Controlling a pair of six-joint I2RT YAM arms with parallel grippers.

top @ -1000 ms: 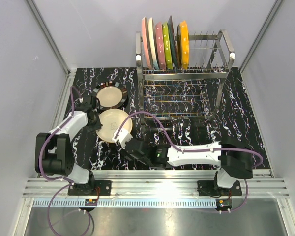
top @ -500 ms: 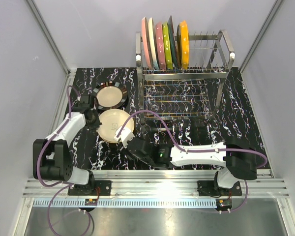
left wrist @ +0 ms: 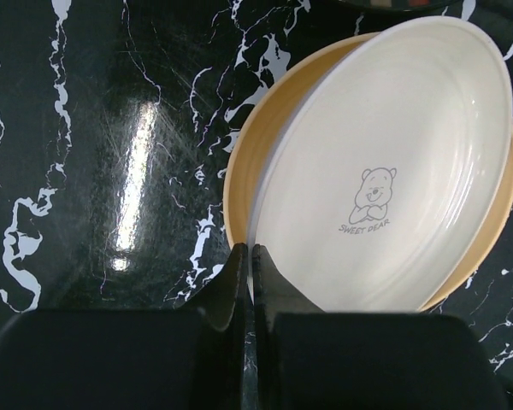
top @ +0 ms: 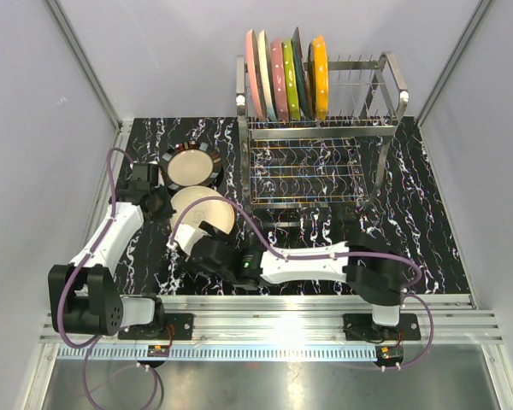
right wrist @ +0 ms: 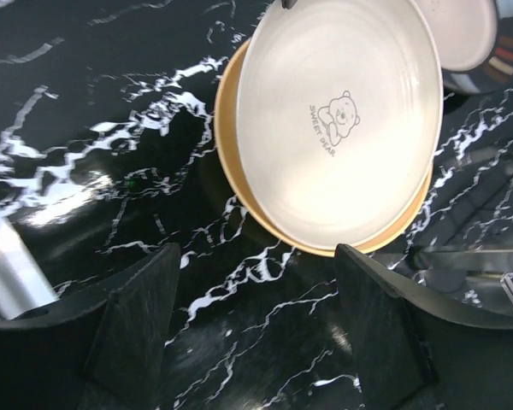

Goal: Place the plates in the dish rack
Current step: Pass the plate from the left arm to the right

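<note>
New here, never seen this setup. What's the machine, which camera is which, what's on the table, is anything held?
Two small robot arms are bolted at the near edge of a black marbled table. The wide picture looks down from above and behind them, with the left arm on the left and the right arm on the right. The other two pictures come from a camera on each wrist, looking past that arm's own fingers.

At the back stands a wire dish rack with six plates upright in it. Three more are out on the table: a black-rimmed plate, a cream plate printed with a bear and an orange-tan one under it.

The left end effector is shut on the cream plate's rim, and the plate looks tipped up. The right end effector is open beside it, holding nothing.
</note>
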